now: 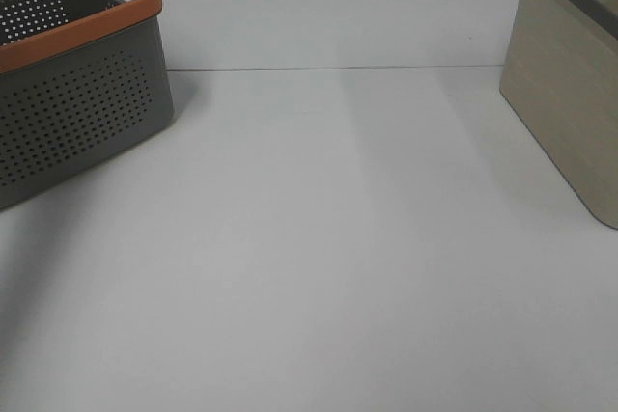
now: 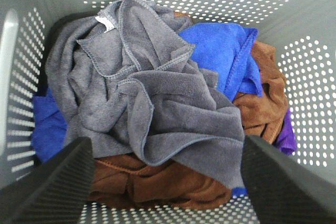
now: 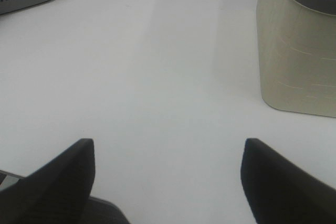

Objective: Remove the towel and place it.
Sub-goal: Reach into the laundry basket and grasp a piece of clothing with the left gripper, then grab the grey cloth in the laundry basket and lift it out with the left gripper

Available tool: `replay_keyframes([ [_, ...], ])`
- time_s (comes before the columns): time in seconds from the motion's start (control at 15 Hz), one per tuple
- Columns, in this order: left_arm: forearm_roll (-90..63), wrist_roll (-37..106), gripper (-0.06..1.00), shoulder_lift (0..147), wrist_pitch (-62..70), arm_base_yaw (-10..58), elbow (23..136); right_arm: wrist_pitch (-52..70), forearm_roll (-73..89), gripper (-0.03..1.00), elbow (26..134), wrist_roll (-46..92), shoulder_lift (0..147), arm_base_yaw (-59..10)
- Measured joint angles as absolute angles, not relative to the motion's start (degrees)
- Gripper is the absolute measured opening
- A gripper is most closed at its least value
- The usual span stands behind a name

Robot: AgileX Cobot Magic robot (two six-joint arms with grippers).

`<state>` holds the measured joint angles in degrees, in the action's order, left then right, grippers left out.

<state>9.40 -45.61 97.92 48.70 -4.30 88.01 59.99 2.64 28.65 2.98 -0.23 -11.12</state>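
In the high view, a grey perforated plastic basket with an orange rim point(image 1: 77, 113) stands at the far left corner of the white table point(image 1: 319, 258). A beige rectangular bin with a dark grey rim point(image 1: 570, 113) stands at its far right edge. Neither arm shows here.

The left wrist view looks down into the basket. The left gripper point(image 2: 168, 141) hangs over the pile with its jaws spread wide, holding nothing. Just below it the crumpled charcoal-grey terry towel point(image 2: 157, 93), with its small white tag point(image 2: 105, 23), lies on top of a blue cloth point(image 2: 220, 51) and a brown cloth point(image 2: 262, 103).

In the right wrist view, the right gripper point(image 3: 168, 142) is open and empty above the table, near the bin.

By this showing nothing is done yet: gripping the towel, lifting it out and placing it all remain.
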Motion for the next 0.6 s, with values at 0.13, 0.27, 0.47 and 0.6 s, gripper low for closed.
replay_keyframes([
  [0.13, 9.80, -49.05, 0.73, 101.36, 46.41, -4.30, 88.01, 59.99, 2.64, 0.76, 28.65, 2.98, -0.23, -11.12],
  [0.27, 10.43, -51.57, 0.73, 104.51, 43.95, -4.30, 88.06, 59.99, 2.64, 0.76, 28.65, 2.98, -0.23, -11.12],
  [0.47, 10.49, -52.88, 0.73, 108.98, 41.14, -4.30, 88.06, 59.99, 2.64, 0.76, 28.65, 2.98, -0.23, -11.12],
  [0.6, 10.49, -53.06, 0.73, 111.73, 39.88, -4.30, 88.06, 59.99, 2.64, 0.76, 28.65, 2.98, -0.23, -11.12],
])
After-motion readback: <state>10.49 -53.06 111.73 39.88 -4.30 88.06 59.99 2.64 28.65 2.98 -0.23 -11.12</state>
